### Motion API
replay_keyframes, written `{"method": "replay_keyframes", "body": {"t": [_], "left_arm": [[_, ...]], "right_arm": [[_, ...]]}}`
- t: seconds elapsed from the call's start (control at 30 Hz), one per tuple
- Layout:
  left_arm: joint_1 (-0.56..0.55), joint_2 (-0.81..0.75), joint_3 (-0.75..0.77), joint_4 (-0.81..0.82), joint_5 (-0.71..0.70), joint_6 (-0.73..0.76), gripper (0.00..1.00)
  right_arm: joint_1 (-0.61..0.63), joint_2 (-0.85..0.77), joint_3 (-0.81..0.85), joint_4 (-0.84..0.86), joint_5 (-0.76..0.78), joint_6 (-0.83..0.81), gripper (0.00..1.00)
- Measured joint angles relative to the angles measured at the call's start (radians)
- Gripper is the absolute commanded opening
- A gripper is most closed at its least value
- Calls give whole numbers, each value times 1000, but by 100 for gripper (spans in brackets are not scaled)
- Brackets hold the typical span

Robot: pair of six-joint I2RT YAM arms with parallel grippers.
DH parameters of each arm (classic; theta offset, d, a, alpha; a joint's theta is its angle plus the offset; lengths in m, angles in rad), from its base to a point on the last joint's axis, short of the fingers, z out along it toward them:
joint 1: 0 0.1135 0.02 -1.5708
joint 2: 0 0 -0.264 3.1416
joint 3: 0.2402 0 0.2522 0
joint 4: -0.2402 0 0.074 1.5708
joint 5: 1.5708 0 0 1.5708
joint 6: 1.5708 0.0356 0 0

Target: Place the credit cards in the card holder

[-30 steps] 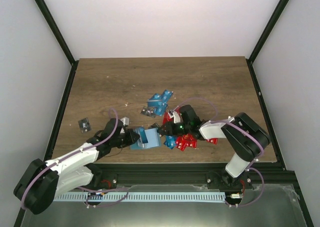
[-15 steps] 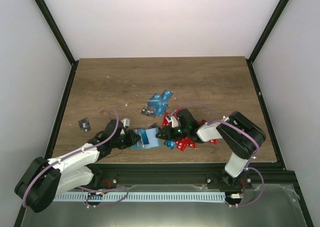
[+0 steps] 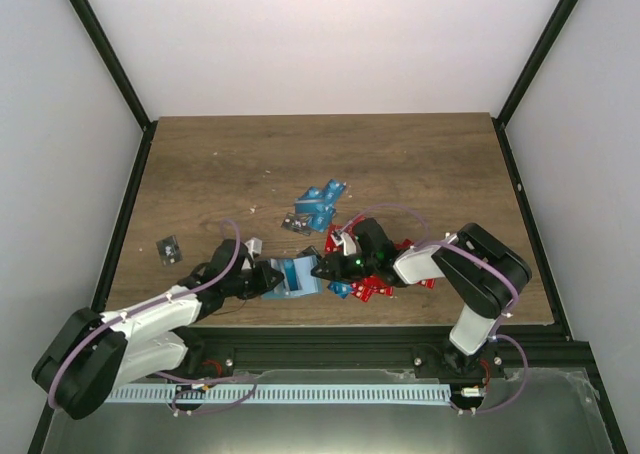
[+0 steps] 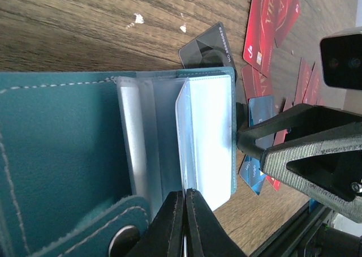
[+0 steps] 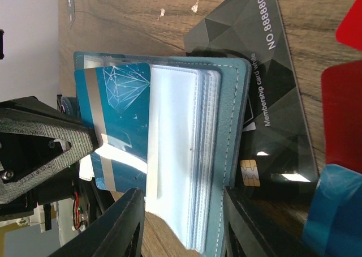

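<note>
The teal card holder (image 3: 298,277) lies open near the table's front edge. My left gripper (image 4: 185,193) is shut on one clear sleeve (image 4: 206,132) of the holder (image 4: 56,149) and holds it up. My right gripper (image 5: 184,226) stands part open, with a finger on either side of the sleeve stack (image 5: 178,155) and teal cover (image 5: 229,155). Whether the fingers press on them does not show. A blue credit card (image 5: 121,115) with a diamond print rests on the holder's far page. A black card (image 5: 266,98) lies partly under the cover. Red cards (image 3: 375,286) lie under the right arm.
A heap of blue cards (image 3: 320,202) lies mid-table, with a black card (image 3: 296,224) beside it. Another black card (image 3: 168,249) lies apart at the left. Black frame rails (image 3: 120,214) border the table, and the front edge is just below the holder.
My right gripper has shifted slightly toward the front at the holder's edge and its fingers have narrowed a little. The left gripper has stayed shut on the sleeve and edged slightly right.
</note>
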Motion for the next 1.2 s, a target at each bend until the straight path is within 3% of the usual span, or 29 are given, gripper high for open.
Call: {"method": "replay_keyframes", "body": {"t": [1.2], "left_arm": [[-4,169,20,111,64,10,4]], "right_arm": [[3,30,0,31,-18,-4,40]]}}
